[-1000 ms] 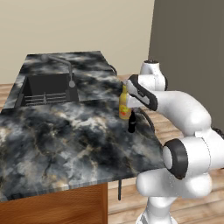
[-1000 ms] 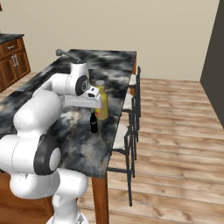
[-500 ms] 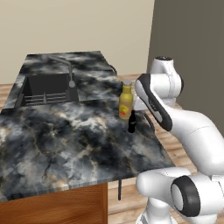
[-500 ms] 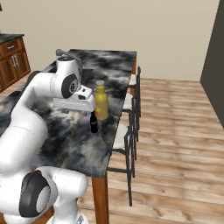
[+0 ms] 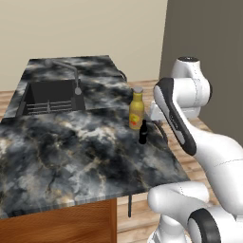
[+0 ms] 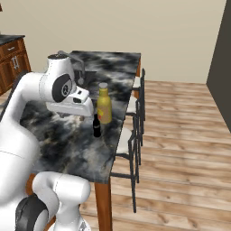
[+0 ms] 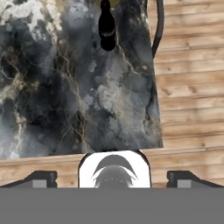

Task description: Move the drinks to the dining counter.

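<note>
Both drinks stand upright near the right edge of the dining counter: a yellow bottle with a pale cap and orange label, and a small dark brown bottle just in front of it. They show again as the yellow bottle and the small bottle. My gripper hovers above the counter's near end, open and holding nothing. From the hand, the small bottle is at the top, well ahead of the fingertips.
A sunken dark sink with a curved faucet lies at the counter's far left. Black-framed stools line the counter's right side over wooden floor. Wooden cabinets stand far left. My white arm rises beside the bottles.
The arm has swung up and drawn back from the bottles toward the counter's near end. Both bottles stay where they were, and the gripper stays open.
</note>
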